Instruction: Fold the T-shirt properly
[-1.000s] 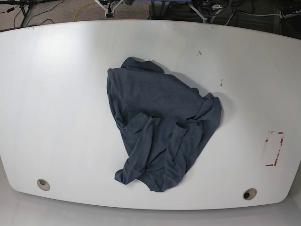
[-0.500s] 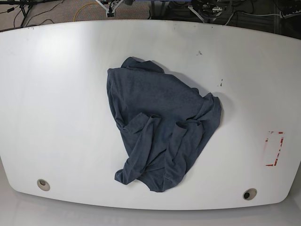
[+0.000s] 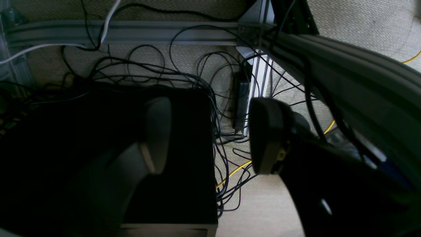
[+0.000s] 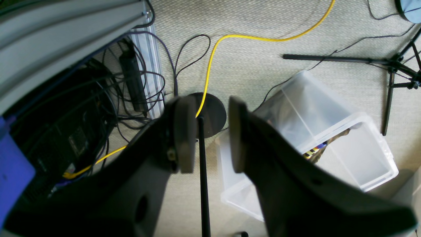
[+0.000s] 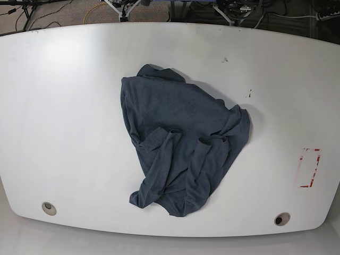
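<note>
- Table (image 5: 64,106): a white top is seen from above; a grommet hole (image 5: 49,208) is set at 7 o'clock, another at 5 o'clock.
- T-shirt (image 5: 180,143): it is crumpled in a heap at the table's centre, unfolded, bunched folds trailing toward 6 o'clock.
- Right gripper (image 4: 205,135): the jaws are parted by a narrow gap and nothing is held; a clear bin (image 4: 329,138) is seen below at 3 o'clock.
- Left gripper (image 3: 210,135): the jaws are partly open and empty, over tangled cables (image 3: 184,75).

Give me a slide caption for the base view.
Crumpled navy T-shirt lying unfolded mid white table; gripper tips at the top edge.
</note>
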Available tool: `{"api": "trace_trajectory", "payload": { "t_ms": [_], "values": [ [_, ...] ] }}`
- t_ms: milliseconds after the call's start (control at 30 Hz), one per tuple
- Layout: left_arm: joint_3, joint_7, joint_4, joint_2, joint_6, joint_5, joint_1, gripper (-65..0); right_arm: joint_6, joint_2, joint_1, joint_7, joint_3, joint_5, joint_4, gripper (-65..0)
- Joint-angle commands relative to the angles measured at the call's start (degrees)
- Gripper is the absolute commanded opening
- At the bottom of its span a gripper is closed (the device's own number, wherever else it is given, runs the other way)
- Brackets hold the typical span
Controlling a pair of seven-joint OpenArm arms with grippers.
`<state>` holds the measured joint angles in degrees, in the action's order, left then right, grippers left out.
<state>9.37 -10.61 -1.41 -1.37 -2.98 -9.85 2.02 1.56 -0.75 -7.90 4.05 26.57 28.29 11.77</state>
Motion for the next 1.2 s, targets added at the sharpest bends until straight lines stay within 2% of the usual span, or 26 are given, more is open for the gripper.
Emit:
{"api": "trace_trajectory", "payload": {
  "t_ms": [0,300,833,1167],
  "values": [
    [0.0,-0.35,-0.57,-0.09,0.1,0.11,0.94,-30.0,-0.13,-0.18,-0.82,0.4,0.09,-0.24,1.34,-48.4],
    [-0.34,-0.48,-3.23,0.25,0.09,0.2,3.62,-30.0,-0.19,0.0,-2.28,0.56,0.11,-0.43,4.18,-48.2],
    [0.23,1.78,-19.14,0.39,0.16,-0.18,10.37,-30.6,-0.31,1.43,-5.57,1.45,-0.12,-1.24,7.65,-48.6],
    [0.88,2.95,-19.24,-0.01,0.12,-0.38,11.04,-31.5,-0.05,1.71,-4.22,3.19,0.11,-1.14,5.73,-48.6]
  ]
}}
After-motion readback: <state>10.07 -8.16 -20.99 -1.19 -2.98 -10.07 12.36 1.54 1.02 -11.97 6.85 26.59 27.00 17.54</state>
